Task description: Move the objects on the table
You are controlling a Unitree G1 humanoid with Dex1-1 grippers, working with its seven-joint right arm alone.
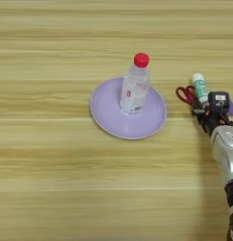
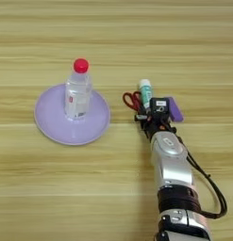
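A clear plastic bottle with a red cap (image 2: pixel 78 94) stands upright on the round lavender plate (image 2: pixel 52 123), left of centre on the table (image 2: pixel 113 42). To the right lie the white-and-green glue stick (image 2: pixel 145 91), the red-handled scissors (image 2: pixel 131 100) and the small purple block (image 2: pixel 174 109), close together. My right gripper (image 2: pixel 153 111) sits right over this cluster, below the glue stick and between the scissors and the block. Its black wrist housing covers the scissors' blades and the glue stick's lower end. The silver forearm (image 2: pixel 170 164) comes in from the bottom edge.
A black cable (image 2: pixel 210 188) loops along the right side of the forearm. Bare wood lies between the plate and the cluster.
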